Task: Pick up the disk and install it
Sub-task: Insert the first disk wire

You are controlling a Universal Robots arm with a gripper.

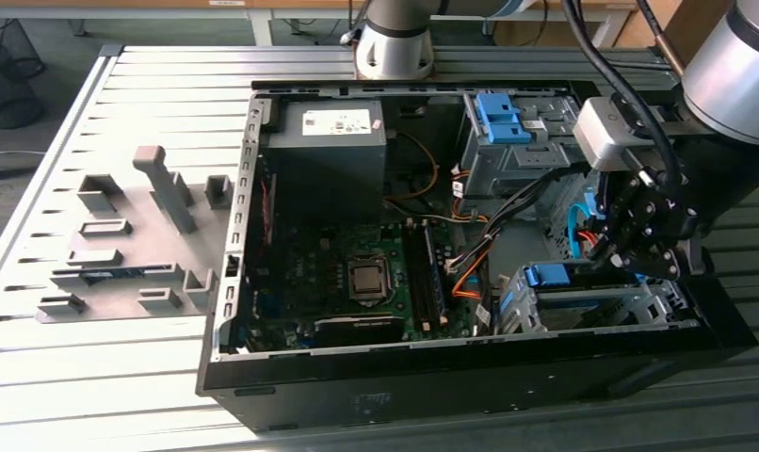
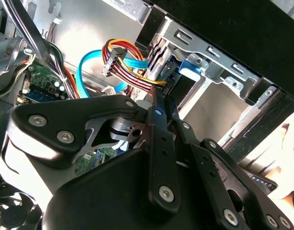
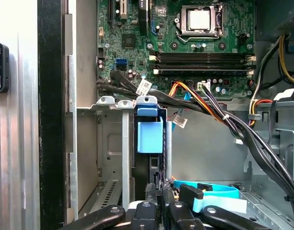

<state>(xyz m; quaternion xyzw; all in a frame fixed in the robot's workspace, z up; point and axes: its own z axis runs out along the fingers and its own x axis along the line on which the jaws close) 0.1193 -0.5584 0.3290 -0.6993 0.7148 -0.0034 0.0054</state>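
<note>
One disk (image 3: 150, 139) stands on edge in the silver drive cage (image 3: 107, 143) just ahead of the pincer (image 3: 159, 191), whose fingers look pressed together, presumably to seat it fully.

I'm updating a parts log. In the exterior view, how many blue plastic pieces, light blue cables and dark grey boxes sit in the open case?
Blue plastic pieces: 2
Light blue cable: 1
Dark grey box: 1
Total: 4
</note>
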